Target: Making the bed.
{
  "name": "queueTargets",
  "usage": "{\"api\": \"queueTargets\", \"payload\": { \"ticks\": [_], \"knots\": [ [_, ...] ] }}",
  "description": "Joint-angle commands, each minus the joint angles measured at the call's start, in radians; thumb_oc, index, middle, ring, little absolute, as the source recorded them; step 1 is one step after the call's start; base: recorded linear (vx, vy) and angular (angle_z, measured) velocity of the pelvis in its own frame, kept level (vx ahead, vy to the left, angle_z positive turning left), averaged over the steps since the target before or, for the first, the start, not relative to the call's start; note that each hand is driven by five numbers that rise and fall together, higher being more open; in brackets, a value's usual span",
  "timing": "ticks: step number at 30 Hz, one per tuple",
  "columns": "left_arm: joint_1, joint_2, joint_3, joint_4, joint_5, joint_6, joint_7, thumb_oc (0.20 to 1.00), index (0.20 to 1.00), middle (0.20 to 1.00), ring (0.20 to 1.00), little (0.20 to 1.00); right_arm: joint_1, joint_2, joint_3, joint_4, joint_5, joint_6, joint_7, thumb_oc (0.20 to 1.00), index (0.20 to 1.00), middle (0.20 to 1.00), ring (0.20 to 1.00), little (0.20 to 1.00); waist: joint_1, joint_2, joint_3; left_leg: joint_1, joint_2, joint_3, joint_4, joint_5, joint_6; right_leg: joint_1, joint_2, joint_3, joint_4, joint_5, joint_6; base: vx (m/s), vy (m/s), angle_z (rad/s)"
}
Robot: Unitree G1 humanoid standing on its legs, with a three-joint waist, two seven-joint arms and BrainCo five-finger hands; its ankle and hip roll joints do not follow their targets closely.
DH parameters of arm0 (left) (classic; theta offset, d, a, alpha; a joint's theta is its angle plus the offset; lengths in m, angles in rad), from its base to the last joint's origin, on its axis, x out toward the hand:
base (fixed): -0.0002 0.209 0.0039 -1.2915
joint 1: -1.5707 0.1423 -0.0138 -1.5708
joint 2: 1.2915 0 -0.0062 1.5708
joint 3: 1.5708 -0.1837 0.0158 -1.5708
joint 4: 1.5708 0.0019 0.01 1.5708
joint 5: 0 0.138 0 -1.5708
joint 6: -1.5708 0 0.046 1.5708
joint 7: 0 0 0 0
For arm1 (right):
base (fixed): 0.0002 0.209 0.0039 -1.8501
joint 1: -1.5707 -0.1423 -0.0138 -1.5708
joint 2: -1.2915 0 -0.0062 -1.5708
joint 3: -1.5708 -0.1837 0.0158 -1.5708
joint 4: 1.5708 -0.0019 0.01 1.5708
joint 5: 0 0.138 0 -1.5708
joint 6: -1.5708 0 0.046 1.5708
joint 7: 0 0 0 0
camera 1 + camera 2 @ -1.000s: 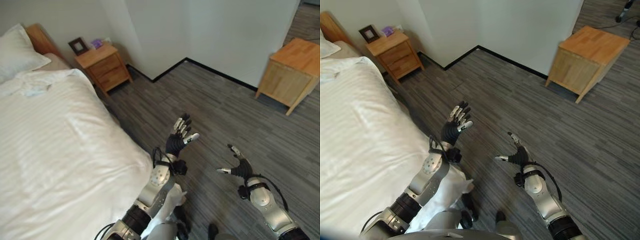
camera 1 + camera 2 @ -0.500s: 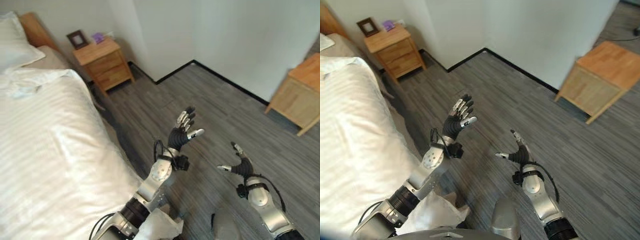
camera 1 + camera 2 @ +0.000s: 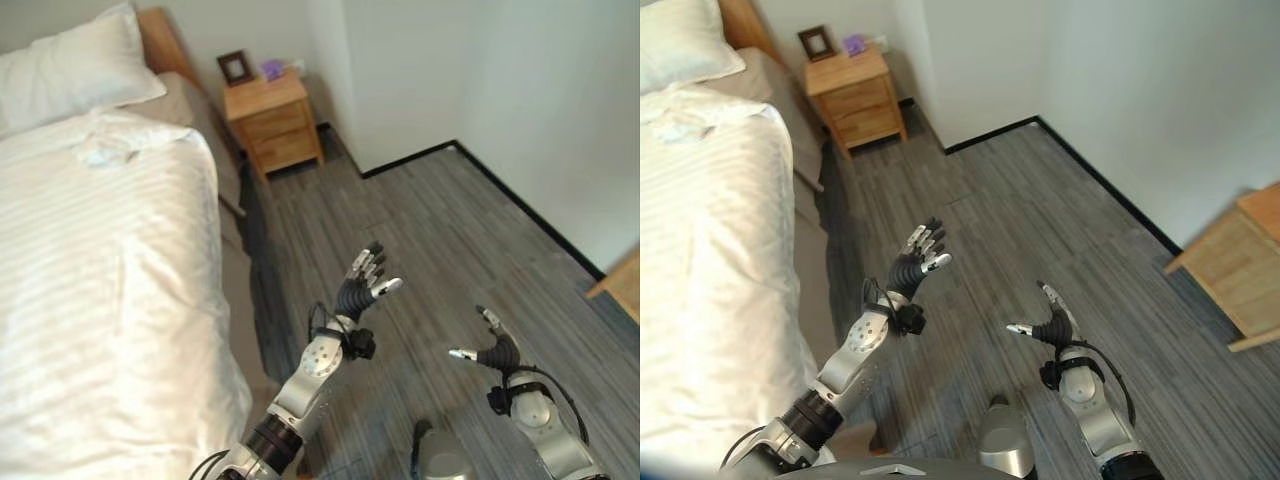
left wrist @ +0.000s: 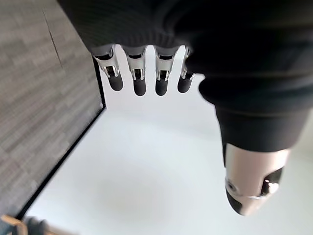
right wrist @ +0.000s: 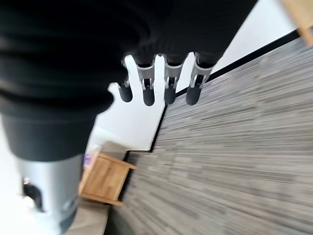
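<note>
Bed (image 3: pixel 100 280) at the frame's left, pillow (image 3: pixel 70 70) on top — nightstand (image 3: pixel 272 120) beside it, upper middle — cabinet (image 3: pixel 1238 265) far right.

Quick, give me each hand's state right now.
Left hand: open, fingers straight, holding nothing, raised over the floor beside the bed.
Right hand: open, fingers spread, holding nothing, over the floor.

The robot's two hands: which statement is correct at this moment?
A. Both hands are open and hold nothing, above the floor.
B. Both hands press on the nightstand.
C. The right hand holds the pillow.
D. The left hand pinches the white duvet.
A: the left hand and the right hand show straight fingers over the grey floor, apart from the bed.
</note>
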Motion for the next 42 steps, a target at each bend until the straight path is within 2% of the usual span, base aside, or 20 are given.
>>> {"api": "queueTargets", "payload": {
  "ticks": [1, 3, 4, 5, 6, 7, 9, 13, 16, 18, 21, 22, 23, 24, 26, 27, 31, 34, 39, 42],
  "knots": [
    [-0.045, -0.018, 0.019, -0.074, -0.004, -0.049, -0.004, 1.0, 1.0, 1.0, 1.0, 1.0, -0.022, -0.023, 0.02, -0.065, 0.015, -0.046, -0.01, 1.0, 1.0, 1.0, 1.0, 1.0, 0.023, -0.054, 0.041, 0.01, -0.004, 0.092, 0.292, 0.056, -0.004, 0.113, 0.011, 0.043, -0.293, 0.126, 0.042, 0.29, -0.094, -0.37],
    [-0.037, -0.019, 0.028, -0.073, -0.006, -0.046, -0.008, 1.0, 1.0, 1.0, 1.0, 1.0, -0.036, -0.019, 0.027, -0.053, 0.014, -0.041, -0.003, 1.0, 1.0, 1.0, 1.0, 1.0, 0.048, -0.059, 0.046, -0.063, 0.023, 0.129, 0.228, 0.024, 0.011, 0.15, 0.003, 0.055, -0.293, 0.098, 0.045, 0.42, 0.046, -0.25],
    [-0.023, -0.016, 0.038, -0.069, -0.001, -0.045, -0.007, 1.0, 1.0, 1.0, 1.0, 1.0, -0.042, -0.012, 0.04, -0.045, 0.016, -0.045, 0.008, 1.0, 1.0, 1.0, 1.0, 1.0, 0.072, -0.038, 0.042, -0.093, 0.008, 0.132, 0.007, -0.002, 0.042, 0.181, 0.019, 0.069, -0.293, 0.063, 0.061, 0.4, 0.114, -0.11],
    [-0.022, -0.016, 0.038, -0.069, -0.001, -0.045, -0.007, 1.0, 1.0, 1.0, 1.0, 1.0, -0.042, -0.011, 0.04, -0.044, 0.016, -0.046, 0.008, 1.0, 1.0, 1.0, 1.0, 1.0, 0.074, -0.045, 0.038, -0.089, -0.002, 0.138, -0.009, 0.008, 0.045, 0.176, 0.011, 0.072, -0.293, 0.066, 0.063, 0.47, 0.181, -0.21],
    [-0.006, -0.014, 0.05, -0.069, 0.005, -0.048, -0.004, 1.0, 1.0, 1.0, 1.0, 1.0, -0.04, -0.011, 0.044, -0.039, 0.013, -0.049, 0.011, 1.0, 1.0, 1.0, 1.0, 1.0, 0.087, -0.03, 0.03, -0.098, -0.021, 0.133, -0.171, 0.014, 0.057, 0.19, 0.018, 0.081, -0.293, 0.044, 0.074, 0.47, 0.218, -0.3],
    [0.014, -0.008, 0.062, -0.072, 0.019, -0.053, 0.003, 1.0, 1.0, 1.0, 1.0, 1.0, -0.034, -0.004, 0.045, -0.028, 0.008, -0.054, 0.012, 1.0, 1.0, 1.0, 1.0, 1.0, 0.107, 0.002, 0.019, -0.115, 0.009, 0.13, -0.399, 0.109, 0.048, 0.218, 0.04, 0.096, -0.293, 0.012, 0.084, 0.67, 0.286, -0.27],
    [0.036, -0.004, 0.076, -0.077, 0.027, -0.051, 0.012, 1.0, 1.0, 1.0, 1.0, 1.0, -0.03, 0.0, 0.04, -0.024, 0.006, -0.054, 0.001, 1.0, 1.0, 1.0, 1.0, 1.0, 0.122, 0.008, 0.021, -0.135, 0.062, 0.174, -0.571, 0.189, 0.031, 0.268, 0.031, 0.087, -0.293, -0.026, 0.084, 0.59, 0.213, -0.27],
    [0.109, 0.024, 0.13, -0.088, 0.078, -0.037, 0.044, 1.0, 1.0, 1.0, 1.0, 1.0, -0.02, 0.009, 0.024, -0.08, 0.007, -0.058, -0.01, 1.0, 1.0, 1.0, 1.0, 1.0, 0.119, 0.0, 0.014, -0.189, 0.193, 0.341, -0.598, 0.229, 0.013, 0.365, 0.013, 0.052, -0.293, -0.065, 0.1, 0.56, 0.18, 0.09],
    [0.174, 0.04, 0.176, -0.095, 0.081, -0.018, 0.082, 1.0, 1.0, 1.0, 1.0, 1.0, -0.042, 0.018, 0.038, -0.128, -0.017, -0.051, -0.013, 1.0, 1.0, 1.0, 1.0, 1.0, 0.136, 0.007, -0.025, -0.153, 0.194, 0.394, -0.598, 0.305, 0.018, 0.428, 0.018, 0.074, -0.293, -0.098, 0.116, 0.67, 0.134, 0.0],
    [0.198, 0.058, 0.173, -0.097, 0.075, -0.012, 0.079, 1.0, 1.0, 1.0, 1.0, 1.0, -0.051, 0.033, 0.038, -0.159, -0.029, -0.047, -0.021, 1.0, 1.0, 1.0, 1.0, 1.0, 0.163, -0.015, -0.048, -0.139, 0.168, 0.41, -0.585, 0.316, 0.039, 0.461, -0.012, 0.073, -0.292, -0.076, 0.137, 0.59, 0.099, -0.21],
    [0.198, 0.077, 0.164, -0.094, 0.092, 0.003, 0.073, 1.0, 1.0, 1.0, 1.0, 1.0, -0.057, 0.037, 0.028, -0.197, -0.054, -0.049, -0.034, 1.0, 1.0, 1.0, 1.0, 1.0, 0.189, -0.044, -0.06, -0.123, 0.111, 0.414, -0.576, 0.28, 0.085, 0.447, -0.06, 0.074, -0.159, -0.001, 0.174, 0.42, 0.162, 0.08],
    [0.182, 0.088, 0.15, -0.093, 0.104, 0.014, 0.064, 1.0, 1.0, 1.0, 1.0, 1.0, -0.077, 0.024, 0.014, -0.227, -0.089, -0.049, -0.049, 1.0, 1.0, 1.0, 1.0, 1.0, 0.185, -0.058, -0.053, -0.089, 0.035, 0.387, -0.583, 0.23, 0.13, 0.375, -0.082, 0.108, 0.048, 0.137, 0.205, 0.3, 0.17, 0.8],
    [0.181, 0.088, 0.15, -0.093, 0.104, 0.014, 0.064, 1.0, 1.0, 1.0, 1.0, 1.0, -0.077, 0.024, 0.014, -0.227, -0.089, -0.049, -0.049, 1.0, 1.0, 1.0, 1.0, 1.0, 0.186, -0.059, -0.054, -0.091, 0.032, 0.388, -0.582, 0.229, 0.132, 0.369, -0.086, 0.11, 0.056, 0.133, 0.207, 0.45, 0.235, 1.13],
    [0.17, 0.098, 0.149, -0.092, 0.111, 0.014, 0.057, 1.0, 1.0, 1.0, 1.0, 1.0, -0.087, 0.012, 0.001, -0.243, -0.109, -0.053, -0.061, 1.0, 1.0, 1.0, 1.0, 1.0, 0.179, -0.062, -0.054, -0.071, -0.002, 0.376, -0.589, 0.195, 0.15, 0.338, -0.077, 0.136, 0.138, 0.198, 0.224, 0.16, 0.082, 1.03],
    [0.155, 0.104, 0.145, -0.086, 0.12, 0.014, 0.055, 1.0, 1.0, 1.0, 1.0, 1.0, -0.094, 0.009, -0.011, -0.256, -0.12, -0.052, -0.066, 1.0, 1.0, 1.0, 1.0, 1.0, 0.165, -0.059, -0.049, -0.045, -0.032, 0.352, -0.594, 0.158, 0.164, 0.271, -0.055, 0.177, 0.226, 0.209, 0.22, 0.43, 0.164, 0.98],
    [0.121, 0.095, 0.132, -0.06, 0.129, 0.011, 0.054, 1.0, 1.0, 1.0, 1.0, 1.0, -0.091, -0.009, -0.034, -0.282, -0.139, -0.056, -0.073, 1.0, 1.0, 1.0, 1.0, 1.0, 0.113, -0.032, -0.027, 0.019, -0.055, 0.282, -0.599, 0.103, 0.171, 0.114, 0.039, 0.219, 0.314, 0.125, 0.194, 0.75, 0.208, 0.87],
    [0.101, 0.096, 0.122, -0.053, 0.13, 0.011, 0.036, 1.0, 1.0, 1.0, 1.0, 1.0, -0.064, -0.015, -0.048, -0.289, -0.14, -0.052, -0.06, 1.0, 1.0, 1.0, 1.0, 1.0, 0.018, -0.017, -0.008, 0.147, -0.083, 0.204, -0.599, 0.017, 0.167, -0.032, 0.075, 0.203, 0.155, 0.021, 0.117, 0.6, -0.004, 1.18],
    [0.101, 0.09, 0.13, -0.042, 0.122, 0.008, 0.024, 1.0, 1.0, 1.0, 1.0, 1.0, -0.032, -0.002, -0.045, -0.273, -0.124, -0.042, -0.045, 1.0, 1.0, 1.0, 1.0, 1.0, -0.034, -0.038, -0.021, 0.231, -0.1, 0.151, -0.599, -0.061, 0.152, -0.081, 0.057, 0.233, -0.132, 0.082, 0.121, 0.59, -0.158, 0.94],
    [0.106, 0.077, 0.172, -0.028, 0.136, 0.007, 0.009, 1.0, 1.0, 1.0, 1.0, 1.0, -0.022, 0.025, -0.007, -0.259, -0.154, -0.031, -0.012, 1.0, 1.0, 1.0, 1.0, 1.0, -0.022, -0.028, -0.035, 0.425, -0.11, 0.164, -0.599, -0.19, 0.112, -0.212, -0.078, -0.086, -0.27, 0.165, 0.159, 0.59, -0.207, -0.04],
    [0.096, 0.063, 0.153, -0.017, 0.141, 0.004, -0.002, 1.0, 1.0, 1.0, 1.0, 1.0, 0.007, 0.022, -0.004, -0.256, -0.157, -0.03, -0.001, 1.0, 1.0, 1.0, 1.0, 1.0, -0.04, -0.032, -0.05, 0.464, -0.103, 0.134, -0.542, -0.195, 0.086, -0.172, -0.069, -0.09, -0.268, 0.203, 0.141, 0.56, -0.215, 0.07]
  ]
}}
